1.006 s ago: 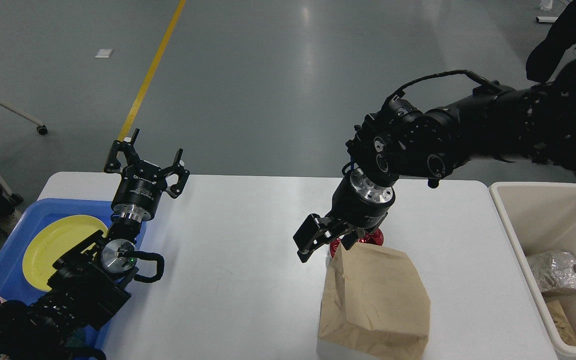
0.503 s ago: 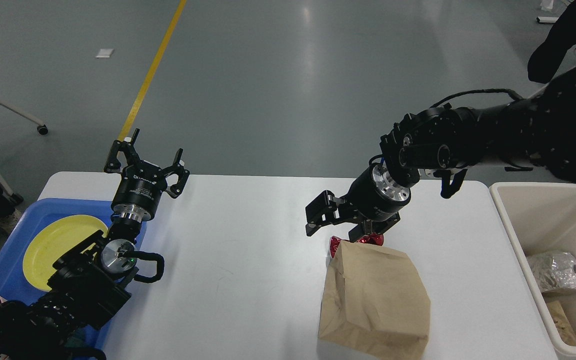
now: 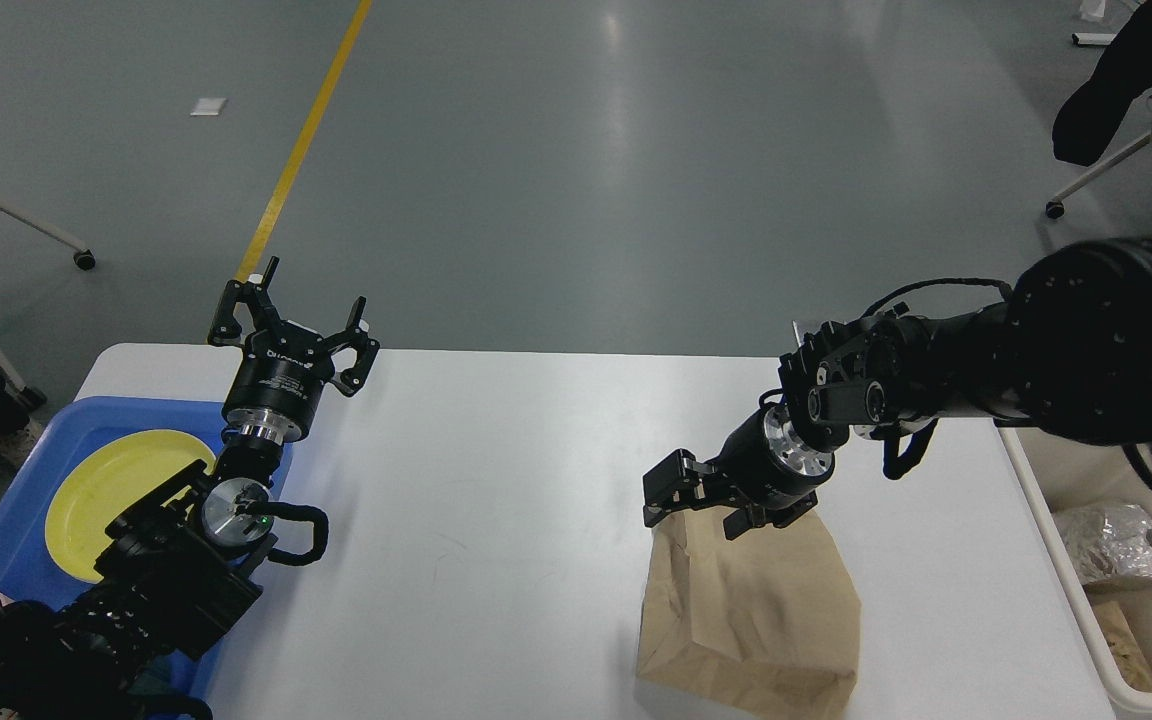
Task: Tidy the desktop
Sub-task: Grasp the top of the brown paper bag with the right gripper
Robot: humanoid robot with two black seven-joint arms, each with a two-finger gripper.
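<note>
One crumpled brown paper bag (image 3: pixel 751 605) is lying on the white rectangular desktop (image 3: pixel 496 500) under the spread-fingered right gripper (image 3: pixel 701 500), while the left gripper (image 3: pixel 288 325) is gaping wide beside one round yellow plate (image 3: pixel 116 490).

Right gripper (image 3: pixel 701 500) sits low at the top edge of the brown paper bag (image 3: pixel 751 600) on the desktop (image 3: pixel 496 520), its 2 fingers spread, while the left gripper (image 3: pixel 291 325) hangs open by the blue tray (image 3: pixel 16 530).
</note>
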